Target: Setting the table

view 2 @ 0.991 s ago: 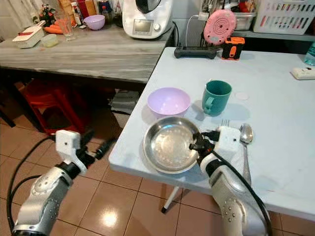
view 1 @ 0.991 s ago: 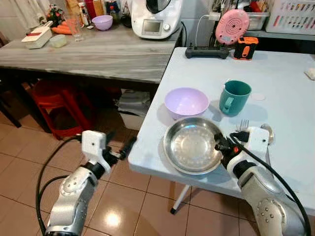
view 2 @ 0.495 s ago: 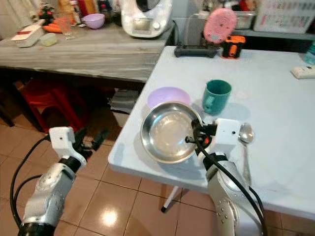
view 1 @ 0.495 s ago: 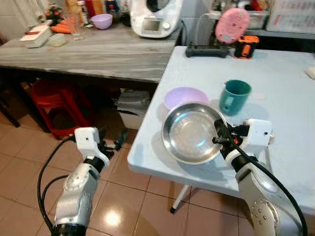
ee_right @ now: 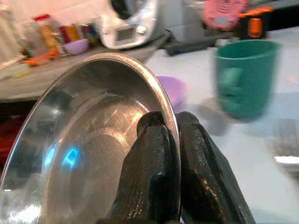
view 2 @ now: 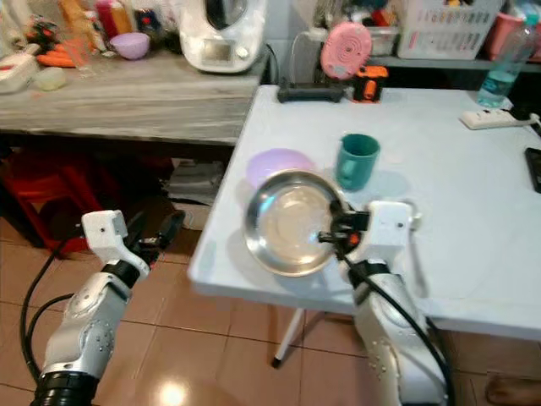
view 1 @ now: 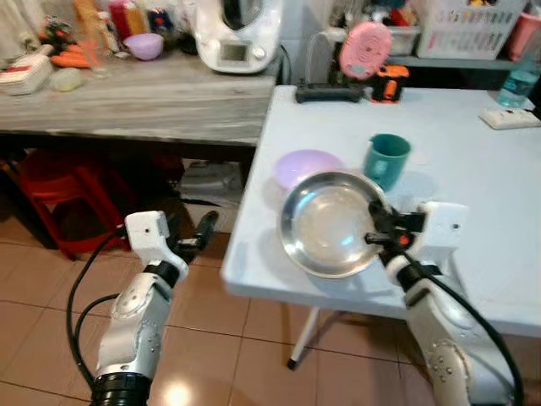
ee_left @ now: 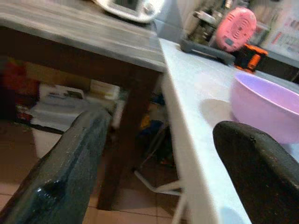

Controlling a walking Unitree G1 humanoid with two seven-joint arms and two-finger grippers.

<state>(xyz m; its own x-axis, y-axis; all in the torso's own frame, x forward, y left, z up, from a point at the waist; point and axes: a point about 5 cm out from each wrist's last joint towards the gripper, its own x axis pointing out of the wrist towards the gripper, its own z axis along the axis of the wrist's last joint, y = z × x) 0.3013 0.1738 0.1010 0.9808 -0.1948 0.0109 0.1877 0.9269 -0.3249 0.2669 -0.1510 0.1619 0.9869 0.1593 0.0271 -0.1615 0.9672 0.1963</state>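
Between right hand [view 1: 377, 238] fingers, apparently lifted: steel plate [view 1: 325, 227].

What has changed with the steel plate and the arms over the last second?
The right gripper has lifted the round stainless-steel plate off the pale blue table and tilted it up, its rim still pinched. It now hides part of the lilac plastic bowl. The bowl and the teal mug have stayed put; the left gripper stays open beside the table.

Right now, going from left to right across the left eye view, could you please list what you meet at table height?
Left gripper → steel plate → right gripper, its fingers pinching the plate's rim.
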